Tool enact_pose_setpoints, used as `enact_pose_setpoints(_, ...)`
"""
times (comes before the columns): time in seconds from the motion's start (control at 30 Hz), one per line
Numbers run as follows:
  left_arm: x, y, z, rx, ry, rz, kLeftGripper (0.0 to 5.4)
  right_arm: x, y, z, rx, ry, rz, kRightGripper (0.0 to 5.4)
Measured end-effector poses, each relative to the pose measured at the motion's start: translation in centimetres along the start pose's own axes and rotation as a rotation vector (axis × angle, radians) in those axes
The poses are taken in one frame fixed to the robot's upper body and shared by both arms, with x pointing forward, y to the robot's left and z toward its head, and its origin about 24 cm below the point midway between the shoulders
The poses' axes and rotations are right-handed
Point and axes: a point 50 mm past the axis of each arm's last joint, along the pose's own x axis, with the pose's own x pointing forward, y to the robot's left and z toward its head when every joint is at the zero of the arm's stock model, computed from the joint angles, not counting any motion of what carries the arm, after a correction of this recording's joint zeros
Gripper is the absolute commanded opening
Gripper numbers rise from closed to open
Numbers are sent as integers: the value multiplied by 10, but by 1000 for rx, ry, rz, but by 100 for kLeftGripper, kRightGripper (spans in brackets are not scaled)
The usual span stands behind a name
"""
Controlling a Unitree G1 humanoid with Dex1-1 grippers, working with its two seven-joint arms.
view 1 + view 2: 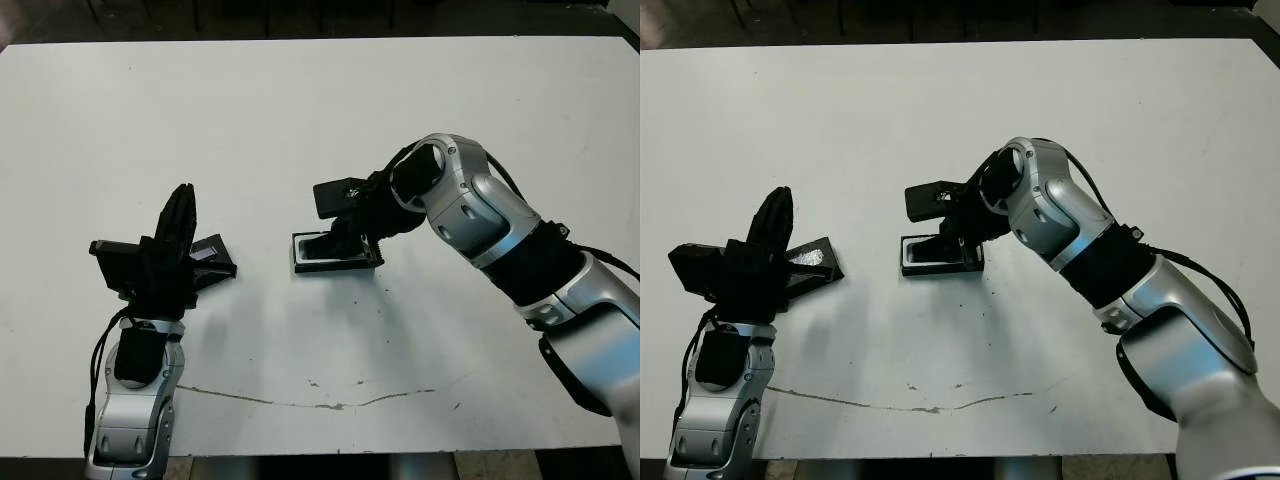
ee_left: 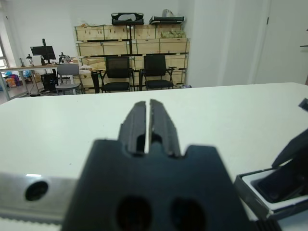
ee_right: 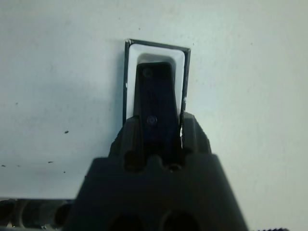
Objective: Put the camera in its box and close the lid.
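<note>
The box [image 1: 300,262], a shallow black-rimmed tray with white lining, lies at the table's middle. The slim black camera [image 3: 154,96] sits inside its lining, and my right gripper [image 3: 159,127] is shut on the camera's near end, directly over the box [image 3: 156,45]. The flat black lid [image 1: 212,255], with a shiny grey-white label, rests on the table to the left of the box. My left gripper [image 1: 183,195] is raised just beside the lid, pointing forward, with its fingers [image 2: 137,120] shut and nothing between them. Its wrist view catches the box [image 2: 250,185] off to one side.
A thin dark scratch [image 1: 330,403] runs across the white table [image 1: 300,110] near its front edge. Beyond the far edge, the left wrist view shows office chairs [image 2: 137,72] and wooden shelves [image 2: 130,41].
</note>
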Motion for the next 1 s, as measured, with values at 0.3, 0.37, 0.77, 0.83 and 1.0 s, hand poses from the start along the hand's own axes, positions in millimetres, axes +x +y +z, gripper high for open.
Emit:
enact_pose_setpoints(0.3,-3,0,-2,1,14,5,0,3,0,3,16,-10,-13,73)
enact_pose_setpoints(0.37,-4,0,-3,1,16,7,0,3,0,3,16,-11,-18,73)
enact_pose_setpoints(0.77,-5,0,-4,13,21,11,0,4,-2,1,46,-36,-17,143)
enact_pose_setpoints(0.83,-5,0,-3,13,21,11,0,4,-4,0,31,-47,-19,179)
enact_pose_setpoints(1.0,-5,0,-3,18,15,10,0,2,-9,-5,-46,-96,-32,264)
